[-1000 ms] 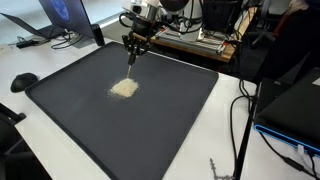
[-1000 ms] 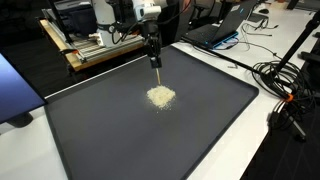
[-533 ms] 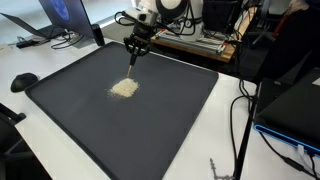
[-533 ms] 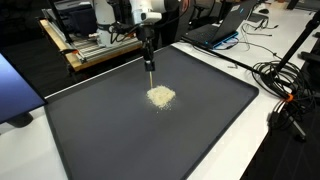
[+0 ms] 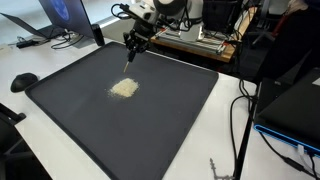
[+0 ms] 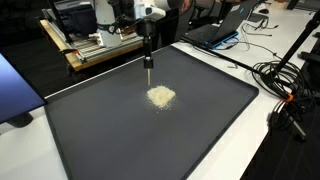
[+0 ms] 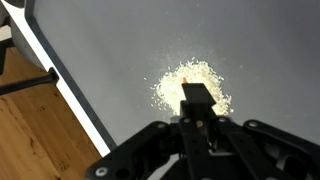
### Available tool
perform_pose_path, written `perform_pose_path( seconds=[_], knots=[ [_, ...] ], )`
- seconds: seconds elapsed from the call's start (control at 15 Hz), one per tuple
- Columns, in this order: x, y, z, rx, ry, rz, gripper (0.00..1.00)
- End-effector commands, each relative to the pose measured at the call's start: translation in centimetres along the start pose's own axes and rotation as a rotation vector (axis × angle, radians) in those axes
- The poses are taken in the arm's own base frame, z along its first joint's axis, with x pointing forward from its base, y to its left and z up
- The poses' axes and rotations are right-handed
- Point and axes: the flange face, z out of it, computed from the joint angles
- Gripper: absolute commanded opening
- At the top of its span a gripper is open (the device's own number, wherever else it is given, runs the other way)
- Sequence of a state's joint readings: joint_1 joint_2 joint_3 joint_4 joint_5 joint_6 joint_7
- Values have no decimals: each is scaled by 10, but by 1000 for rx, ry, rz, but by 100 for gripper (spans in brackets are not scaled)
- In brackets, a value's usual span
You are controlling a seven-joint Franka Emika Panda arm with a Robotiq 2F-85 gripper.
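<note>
One clamped gripper [image 6: 148, 42] holds, perhaps, a brush [image 6: 149, 60] above crumbs [image 6: 161, 96].

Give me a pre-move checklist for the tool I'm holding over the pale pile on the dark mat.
1. Gripper shut on the thin light tool: ok.
2. Tool tip clear of the dark grey mat: ok, it hangs above the mat in both exterior views.
3. Tool directly over the pale granular pile: no, its tip is at the pile's edge.
4. Pile gathered in one heap: ok, with a few loose grains at its rim in the wrist view.
5. Pile well inside the mat's edges: ok.
6. Grains stuck to the tool tip: cannot tell.
</note>
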State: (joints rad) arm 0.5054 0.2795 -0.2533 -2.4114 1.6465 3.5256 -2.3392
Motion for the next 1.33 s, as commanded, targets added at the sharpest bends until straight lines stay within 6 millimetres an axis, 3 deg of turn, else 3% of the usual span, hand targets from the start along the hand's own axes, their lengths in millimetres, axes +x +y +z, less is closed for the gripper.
perform_pose_path(
  seconds=[0.0,0.33,0.4,0.53,0.6,0.73,0.8,1.27],
  knots=[
    [17,12,-24,-25,8,-10,3],
    [47,20,-55,-2,10,-23,3],
    [50,8,-53,-12,5,1,3],
    [60,16,-61,17,14,42,3],
    [61,1,-56,21,16,55,3],
    [67,9,-59,62,32,81,3],
    [69,-4,-55,68,42,94,3],
    [88,15,-64,115,72,146,3]
  ],
)
